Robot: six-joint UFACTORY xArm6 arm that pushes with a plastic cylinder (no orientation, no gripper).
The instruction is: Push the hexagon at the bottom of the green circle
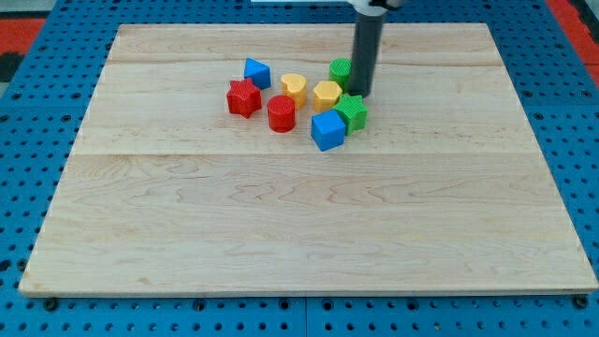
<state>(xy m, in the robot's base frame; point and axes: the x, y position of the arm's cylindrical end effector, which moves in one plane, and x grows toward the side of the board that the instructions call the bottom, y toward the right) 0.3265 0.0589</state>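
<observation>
Yellow plastic hexagon block (327,95) looks light, rigid, easily slid on the wooden desk (281,234), just below the green circle block (341,71). My tip (360,95) rests beside its right edge; no pincer exists.

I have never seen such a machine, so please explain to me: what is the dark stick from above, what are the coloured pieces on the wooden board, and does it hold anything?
There is one picture, from a single camera that looks down at an angle on a wooden board lying on a blue perforated base.

The dark stick is the end of a robot arm. It has no hand, only a straight rod, so it holds nothing; it can only push. My tip stands among the blocks, just to the view's right of the green circle and above the green star.

Beside it, to the view's left, sits the yellow hexagon, then a yellow heart. Lower is a blue cube. Further left are a red cylinder, a red star and a small blue block.
</observation>
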